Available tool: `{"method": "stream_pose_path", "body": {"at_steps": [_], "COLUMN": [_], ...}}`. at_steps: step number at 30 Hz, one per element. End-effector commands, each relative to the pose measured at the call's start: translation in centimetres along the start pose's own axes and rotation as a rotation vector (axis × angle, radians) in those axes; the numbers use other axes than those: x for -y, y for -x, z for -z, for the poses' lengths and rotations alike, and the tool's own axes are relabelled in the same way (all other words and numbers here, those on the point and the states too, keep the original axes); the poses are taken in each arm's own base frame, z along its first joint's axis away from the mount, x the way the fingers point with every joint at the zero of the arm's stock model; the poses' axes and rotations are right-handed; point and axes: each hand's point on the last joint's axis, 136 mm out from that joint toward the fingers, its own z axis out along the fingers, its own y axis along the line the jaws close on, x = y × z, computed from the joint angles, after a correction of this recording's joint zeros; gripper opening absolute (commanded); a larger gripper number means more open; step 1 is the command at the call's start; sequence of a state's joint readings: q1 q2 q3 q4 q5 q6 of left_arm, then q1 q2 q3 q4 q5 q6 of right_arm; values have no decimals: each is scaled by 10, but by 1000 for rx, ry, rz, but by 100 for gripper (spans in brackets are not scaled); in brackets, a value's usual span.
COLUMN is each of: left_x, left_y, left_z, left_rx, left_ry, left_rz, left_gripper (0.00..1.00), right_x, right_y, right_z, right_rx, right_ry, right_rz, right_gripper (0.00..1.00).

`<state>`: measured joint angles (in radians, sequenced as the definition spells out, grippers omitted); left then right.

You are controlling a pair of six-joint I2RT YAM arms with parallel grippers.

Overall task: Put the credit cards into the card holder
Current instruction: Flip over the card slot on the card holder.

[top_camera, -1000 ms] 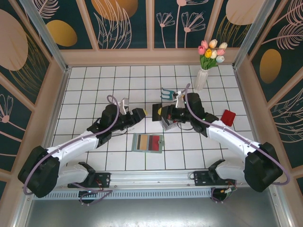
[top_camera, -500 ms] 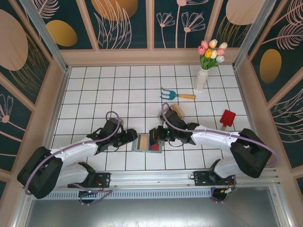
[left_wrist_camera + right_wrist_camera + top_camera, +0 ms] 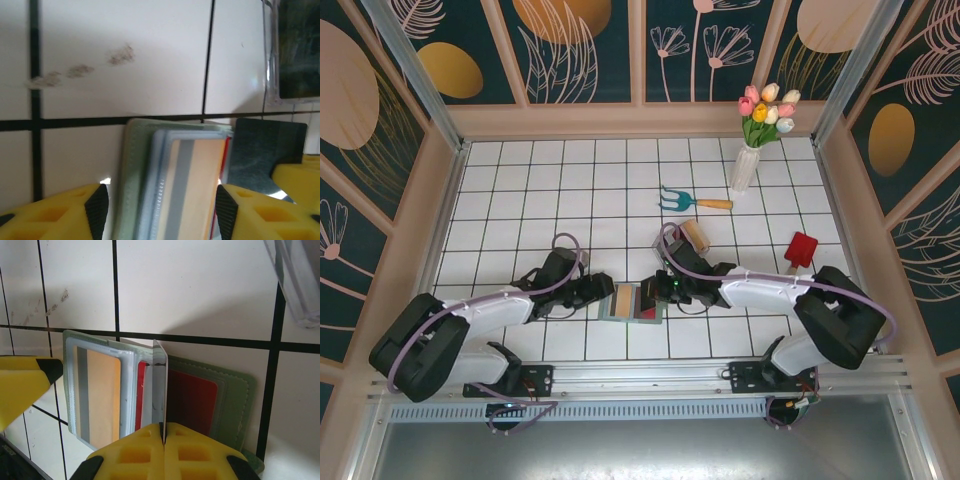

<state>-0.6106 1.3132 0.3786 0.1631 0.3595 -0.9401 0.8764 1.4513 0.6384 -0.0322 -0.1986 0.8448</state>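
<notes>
The holder (image 3: pixel 638 302) lies open on the near-middle tiles, its long axis running between the grippers, with a beige card (image 3: pixel 102 390) and a red card (image 3: pixel 192 400) in its pockets. The right gripper (image 3: pixel 164 432) pinches a black card (image 3: pixel 160 385) edge-on over the fold. The left gripper (image 3: pixel 157 210) straddles the holder's end, fingers spread. Whether the card's far edge has entered a pocket is hard to tell.

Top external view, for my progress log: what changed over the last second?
Both arms drew back toward the near edge and came down at the card holder. The left gripper now straddles its left end, jaws apart; the right gripper, shut on a thin card held on edge, is over its middle. Holder, red shovel and tulip vase stayed put.
</notes>
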Motion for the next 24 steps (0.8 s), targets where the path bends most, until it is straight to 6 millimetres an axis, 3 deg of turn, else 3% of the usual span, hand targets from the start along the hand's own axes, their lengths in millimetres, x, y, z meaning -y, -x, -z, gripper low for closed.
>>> {"method": "stream_pose_path", "body": {"at_steps": [1, 8, 14, 18, 21, 24], "left_x": [11, 18, 33, 40, 40, 39], "left_y": [-12, -13, -11, -8, -9, -10], "left_z": [-3, -3, 1, 5, 6, 4], "left_rx": [-63, -71, -67, -49, -43, -51], "left_ry": [-73, -109, -178, -207, -217, -222], "left_rz": [-12, -7, -1, 1, 9, 13], "left_gripper": [58, 55, 39, 35, 32, 22], "right_x": [26, 30, 31, 33, 34, 34], "right_y": [-12, -11, -10, -11, -12, -11], "right_z": [-9, -9, -9, -10, -11, -10], "right_rx": [-22, -17, -13, -16, -18, -15], "right_ry": [-93, -115, -120, -127, -132, -131], "right_rz": [-12, -7, -3, -4, -3, 1], "right_gripper": [0, 0, 0, 0, 0, 0]}}
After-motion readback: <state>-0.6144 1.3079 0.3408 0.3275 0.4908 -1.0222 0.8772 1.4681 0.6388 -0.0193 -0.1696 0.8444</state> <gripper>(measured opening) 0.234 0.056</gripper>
